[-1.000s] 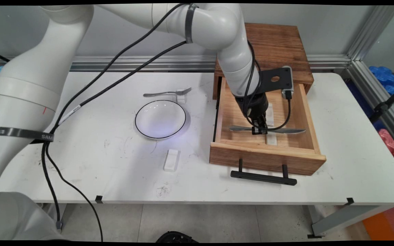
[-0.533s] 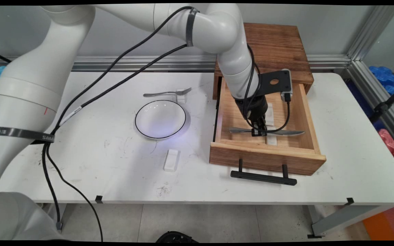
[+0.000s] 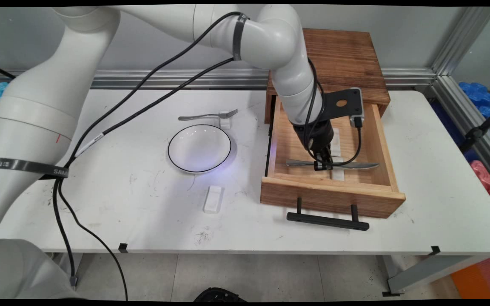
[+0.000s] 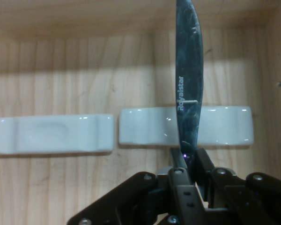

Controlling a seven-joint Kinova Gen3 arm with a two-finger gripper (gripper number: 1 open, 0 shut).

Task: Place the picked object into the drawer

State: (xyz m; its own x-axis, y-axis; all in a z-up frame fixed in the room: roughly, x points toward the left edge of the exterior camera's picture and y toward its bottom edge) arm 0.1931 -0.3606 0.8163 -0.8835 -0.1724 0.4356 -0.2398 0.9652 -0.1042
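My gripper [image 3: 323, 165] reaches down into the open wooden drawer [image 3: 330, 193] and is shut on a steel table knife [image 3: 355, 165] near its middle. The knife lies level across the drawer, handle to the left, blade to the right. In the hand view the blade [image 4: 188, 79] runs straight up from the closed gripper [image 4: 187, 161] and crosses a white cutlery rest [image 4: 225, 125] on the drawer floor. A second white rest [image 4: 51, 134] lies beside it, to the left in that view.
The drawer sticks out of a wooden cabinet [image 3: 340, 59] and has a black handle [image 3: 327, 220] at its front. On the table to the left are a white plate with a dark rim [image 3: 199, 148], a fork [image 3: 204, 115] on a small white rest, and another white rest [image 3: 213, 199].
The knife in the gripper has hardly shifted and sits about as high over the drawer floor. Arm and wrist have hardly moved.
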